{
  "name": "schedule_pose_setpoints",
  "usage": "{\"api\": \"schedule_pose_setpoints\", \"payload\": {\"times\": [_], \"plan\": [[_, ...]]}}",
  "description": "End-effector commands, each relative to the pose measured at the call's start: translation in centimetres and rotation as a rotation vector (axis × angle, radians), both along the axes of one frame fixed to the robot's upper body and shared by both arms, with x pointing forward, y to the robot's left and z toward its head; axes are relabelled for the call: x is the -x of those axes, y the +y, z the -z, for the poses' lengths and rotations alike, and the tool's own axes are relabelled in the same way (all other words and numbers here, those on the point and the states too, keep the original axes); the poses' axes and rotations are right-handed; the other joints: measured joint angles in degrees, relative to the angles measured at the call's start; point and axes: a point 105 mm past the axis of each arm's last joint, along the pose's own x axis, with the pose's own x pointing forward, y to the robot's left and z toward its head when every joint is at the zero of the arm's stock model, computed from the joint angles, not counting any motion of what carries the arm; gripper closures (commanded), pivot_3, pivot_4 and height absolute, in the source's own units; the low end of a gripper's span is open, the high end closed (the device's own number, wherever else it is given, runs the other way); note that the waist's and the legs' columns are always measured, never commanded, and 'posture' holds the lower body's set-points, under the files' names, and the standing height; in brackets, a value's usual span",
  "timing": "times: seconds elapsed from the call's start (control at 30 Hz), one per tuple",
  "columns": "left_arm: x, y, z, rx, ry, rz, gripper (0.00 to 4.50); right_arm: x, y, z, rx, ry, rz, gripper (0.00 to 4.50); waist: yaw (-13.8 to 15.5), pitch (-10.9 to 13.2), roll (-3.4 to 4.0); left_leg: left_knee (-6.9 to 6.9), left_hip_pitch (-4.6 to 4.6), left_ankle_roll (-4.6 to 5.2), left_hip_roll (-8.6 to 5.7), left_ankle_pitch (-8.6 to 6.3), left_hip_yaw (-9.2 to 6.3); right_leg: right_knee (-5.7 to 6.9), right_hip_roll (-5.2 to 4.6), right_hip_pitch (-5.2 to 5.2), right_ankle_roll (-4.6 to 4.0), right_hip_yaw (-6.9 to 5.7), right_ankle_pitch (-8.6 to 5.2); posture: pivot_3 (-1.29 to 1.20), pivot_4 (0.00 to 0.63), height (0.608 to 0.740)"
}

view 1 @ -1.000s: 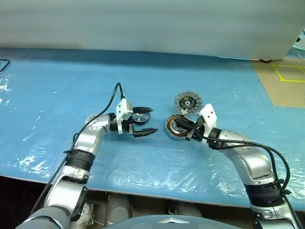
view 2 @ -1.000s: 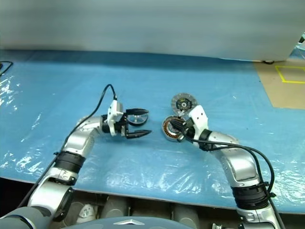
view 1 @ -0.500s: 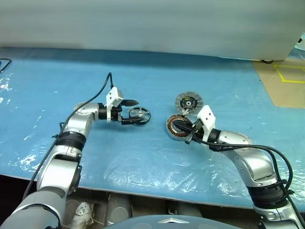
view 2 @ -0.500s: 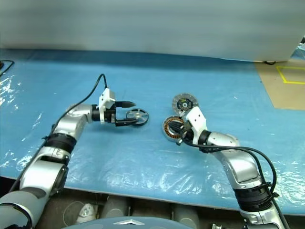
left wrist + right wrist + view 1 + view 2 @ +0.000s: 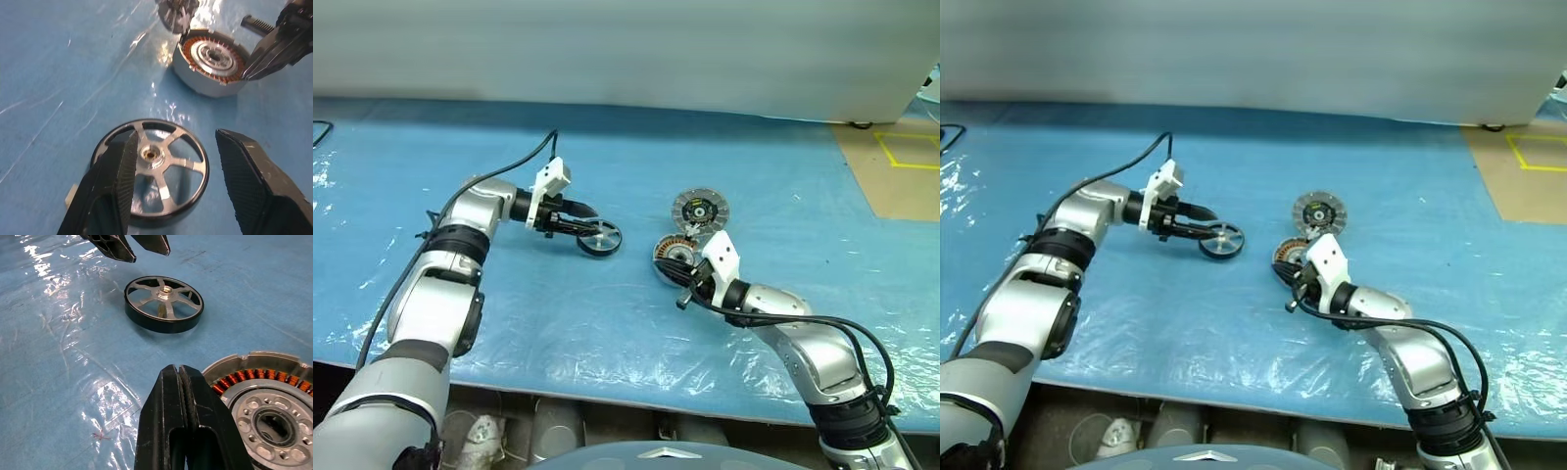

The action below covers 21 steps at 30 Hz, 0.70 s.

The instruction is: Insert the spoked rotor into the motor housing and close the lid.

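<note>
blue plastic sheeting over our desk looks slick, so with our left gripper jaws part open at the spoked rotor lying mid-desk, it may skid away, while our right gripper, jaws shut, waits by the motor housing.

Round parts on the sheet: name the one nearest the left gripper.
The spoked rotor: the left gripper is right at it, while the motor housing and lid lie farther right.

The left gripper has swung out and kept its height at the rotor, its fingers narrowing near the rim. The right gripper has moved slightly at the housing, toward the robot.
</note>
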Motion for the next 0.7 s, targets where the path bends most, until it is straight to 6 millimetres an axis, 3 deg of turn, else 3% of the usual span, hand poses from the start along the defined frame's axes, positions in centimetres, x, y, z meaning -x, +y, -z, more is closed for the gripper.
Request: {"api": "schedule_pose_setpoints", "payload": {"times": [0.03, 0.4, 0.7], "plan": [[-0.5, 0.1, -1.2, -0.060, -0.009, -0.004, 1.91, 0.6, 0.9, -0.9, -0.023, -0.040, -0.010, 4.50, 0.01, 0.01, -0.01, -0.01, 0.00, 0.00, -0.02, 0.00, 0.00, -0.01, -0.01, 0.01, 0.00, 0.00, 0.00, 0.00, 0.150, 0.740], [-1.8, -2.1, -0.7, -0.102, -0.075, -0.039, 1.91, 0.3, 0.5, -1.0, -0.038, -0.049, 0.041, 4.50, 0.02, 0.05, -0.08, 0.00, -0.01, 0.00, -0.05, 0.00, -0.07, -0.02, -0.03, 0.05, 0.01, -0.05, 0.01, 0.00, 0.150, 0.740], [-1.9, -1.3, 1.1, -0.190, -0.051, -0.075, 1.91, 0.7, 0.4, -0.7, -0.048, -0.042, 0.073, 4.50, 0.07, 0.06, -0.10, -0.01, -0.01, 0.00, -0.08, 0.00, -0.10, -0.03, -0.04, 0.06, 0.02, -0.06, 0.01, 0.00, 0.150, 0.740]]}}
